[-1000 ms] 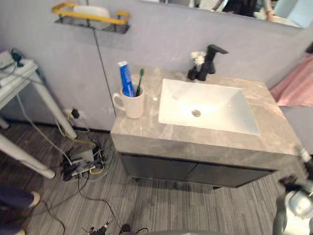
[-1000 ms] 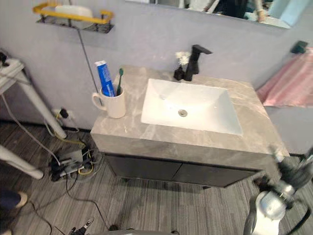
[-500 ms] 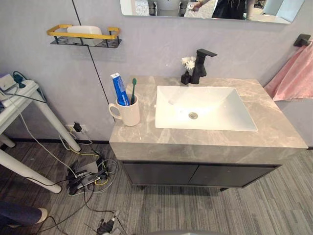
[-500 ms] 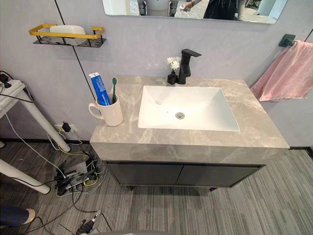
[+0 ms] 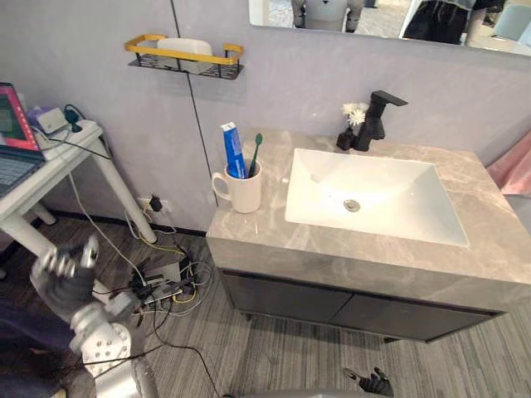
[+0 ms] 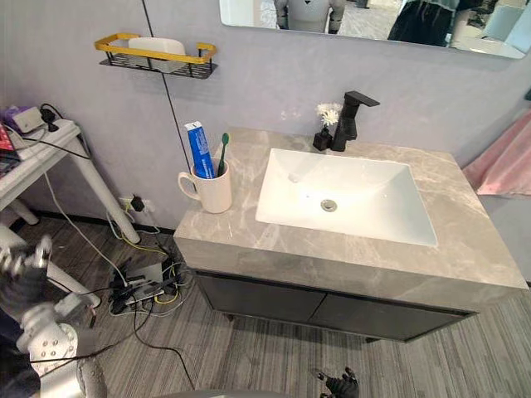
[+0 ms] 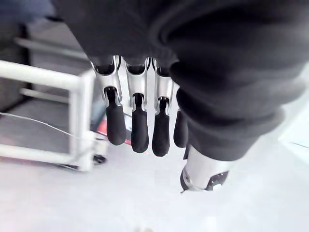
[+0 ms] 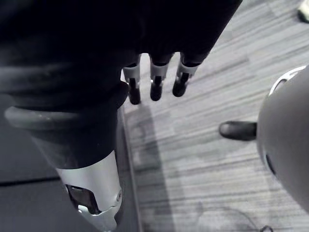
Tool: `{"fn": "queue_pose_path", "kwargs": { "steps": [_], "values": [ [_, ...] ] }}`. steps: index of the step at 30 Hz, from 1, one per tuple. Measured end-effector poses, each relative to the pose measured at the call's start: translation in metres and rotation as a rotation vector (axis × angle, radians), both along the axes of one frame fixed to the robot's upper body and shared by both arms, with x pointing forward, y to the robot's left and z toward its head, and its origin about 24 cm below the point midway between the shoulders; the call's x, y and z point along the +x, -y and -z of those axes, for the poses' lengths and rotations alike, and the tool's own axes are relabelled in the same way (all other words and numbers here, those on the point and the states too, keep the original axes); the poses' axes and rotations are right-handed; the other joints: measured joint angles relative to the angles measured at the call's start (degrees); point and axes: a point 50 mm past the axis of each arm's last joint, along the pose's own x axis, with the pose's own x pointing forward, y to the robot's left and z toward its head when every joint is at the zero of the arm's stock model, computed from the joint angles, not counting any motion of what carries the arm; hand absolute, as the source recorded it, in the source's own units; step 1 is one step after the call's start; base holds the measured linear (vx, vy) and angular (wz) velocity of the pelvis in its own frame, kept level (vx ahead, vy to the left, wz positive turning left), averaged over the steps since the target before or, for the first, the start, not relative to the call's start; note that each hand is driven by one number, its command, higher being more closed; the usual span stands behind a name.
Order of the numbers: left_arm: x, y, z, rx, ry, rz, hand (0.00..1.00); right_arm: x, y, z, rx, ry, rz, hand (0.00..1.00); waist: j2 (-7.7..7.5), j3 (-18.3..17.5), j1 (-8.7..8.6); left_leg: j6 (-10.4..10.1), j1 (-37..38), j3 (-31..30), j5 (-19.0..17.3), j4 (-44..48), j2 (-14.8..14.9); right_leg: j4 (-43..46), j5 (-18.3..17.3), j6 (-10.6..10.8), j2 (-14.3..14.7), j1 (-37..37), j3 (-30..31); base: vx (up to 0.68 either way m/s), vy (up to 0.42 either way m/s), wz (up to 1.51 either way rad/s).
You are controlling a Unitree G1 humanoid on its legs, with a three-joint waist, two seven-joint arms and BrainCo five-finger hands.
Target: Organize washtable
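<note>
The grey marble washtable [image 5: 274, 240] holds a white sink [image 5: 373, 195] and a black faucet [image 5: 377, 116] with a small vase of white flowers [image 5: 350, 124] beside it. A white cup [image 5: 243, 189] stands at the counter's left end with a blue toothpaste tube [image 5: 234, 149] and a green toothbrush [image 5: 255, 153] upright in it. My left hand [image 5: 66, 278] is raised low at the left, well away from the counter, its fingers [image 7: 139, 130] curled and empty. My right hand [image 8: 154, 89] hangs over the floor with straight fingers, holding nothing.
A yellow-railed wall shelf [image 5: 184, 54] carries a white soap. A pink towel [image 5: 514, 170] hangs at the right. A white side table [image 5: 50, 157] with a laptop stands at the left. Cables and a power strip [image 5: 162, 278] lie on the floor between it and the cabinet.
The camera has swung left, shifting the whole scene. My left hand has come up at the lower left and its fingers have curled. Nothing on the counter has moved.
</note>
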Motion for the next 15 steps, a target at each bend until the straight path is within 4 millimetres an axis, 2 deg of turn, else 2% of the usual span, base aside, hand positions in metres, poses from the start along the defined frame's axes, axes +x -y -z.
{"fn": "queue_pose_path", "kwargs": {
  "steps": [2, 4, 9, 12, 15],
  "values": [
    [0.005, 0.026, -0.018, 0.034, 0.093, 0.114, 1.00, 0.007, -0.005, -0.001, 0.008, 0.023, -0.042, 0.00, 0.16, 0.1, -0.12, 0.4, 0.0, -0.1, -0.3, 0.5, -0.3, 0.3, -0.1, 0.0, -0.4, 0.2, -0.2, 0.00, 0.023, 0.08],
    [0.011, 0.065, -0.034, 0.051, 0.190, 0.341, 1.00, 0.010, -0.007, -0.002, 0.011, 0.034, -0.062, 0.00, 0.88, 0.4, -0.30, 0.7, 0.0, 0.0, -0.7, 1.1, -0.7, 0.3, -0.1, 0.0, -0.7, 0.4, -0.3, 0.00, 0.000, 0.00],
    [0.022, 0.100, -0.038, -0.018, 0.246, 0.633, 1.00, 0.008, -0.007, -0.001, 0.016, 0.032, -0.081, 0.00, 1.01, 0.4, -0.41, 0.6, -0.2, 0.1, -0.7, 1.2, -0.3, 0.3, -0.2, -0.1, -0.2, 0.3, 0.2, 0.00, 0.000, 0.00],
    [0.042, 0.122, -0.034, -0.030, 0.229, 0.799, 1.00, 0.008, -0.004, -0.001, 0.004, 0.030, -0.100, 0.00, 1.04, 0.3, -0.55, 0.6, -0.7, 0.7, -0.7, 1.2, -0.2, 0.3, -0.2, -0.1, -0.2, -0.5, 0.8, -0.02, -0.001, -0.06],
    [0.056, 0.130, -0.028, -0.029, 0.182, 0.832, 1.00, 0.009, -0.004, -0.002, 0.008, 0.035, -0.114, 0.00, 0.87, 0.2, -0.83, 0.6, -0.9, 2.0, -0.7, 1.6, -0.2, 0.3, 0.0, 0.0, -0.2, -1.4, 2.2, 0.00, 0.010, -0.20]
  ]
}}
